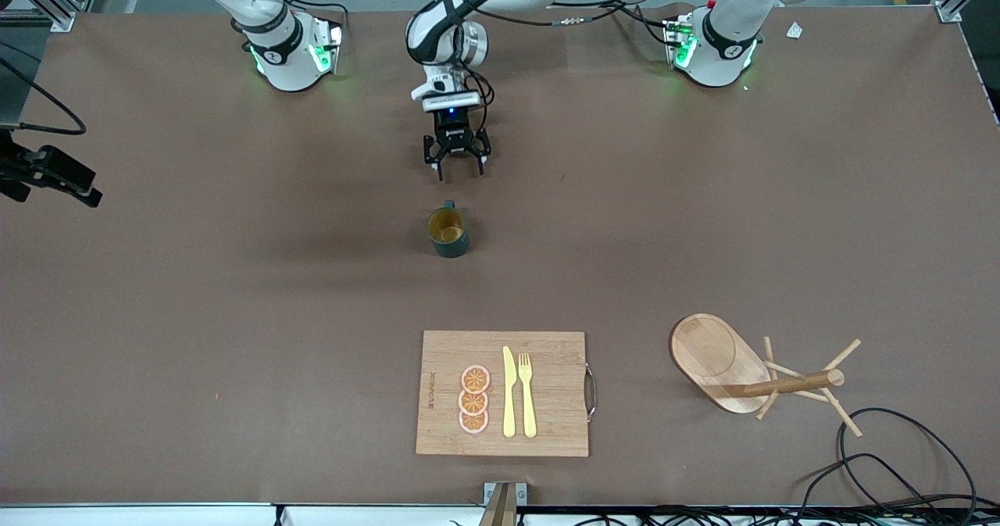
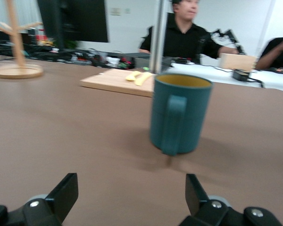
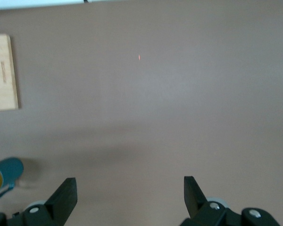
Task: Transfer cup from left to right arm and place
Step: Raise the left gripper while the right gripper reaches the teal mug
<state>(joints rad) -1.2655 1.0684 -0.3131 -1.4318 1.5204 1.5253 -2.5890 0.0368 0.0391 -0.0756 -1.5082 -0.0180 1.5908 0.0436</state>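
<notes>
The dark teal cup (image 1: pixel 448 233) stands upright on the brown table near its middle, tan-yellow inside, handle turned toward the robots' bases. My left gripper (image 1: pixel 457 168) is open and empty, low over the table just short of the cup on the bases' side. In the left wrist view the cup (image 2: pixel 181 115) stands ahead of the open left gripper (image 2: pixel 132 188), handle facing it, not touching. My right gripper (image 3: pixel 129 190) is open and empty high over bare table; it is at the left edge of the front view. The cup (image 3: pixel 4 172) shows at the edge of the right wrist view.
A wooden cutting board (image 1: pixel 547 393) with three orange slices (image 1: pixel 474 399), a yellow knife (image 1: pixel 508 391) and a fork (image 1: pixel 528 393) lies nearer to the front camera than the cup. A wooden peg rack (image 1: pixel 750 373) stands toward the left arm's end. Cables (image 1: pixel 898 463) lie by it.
</notes>
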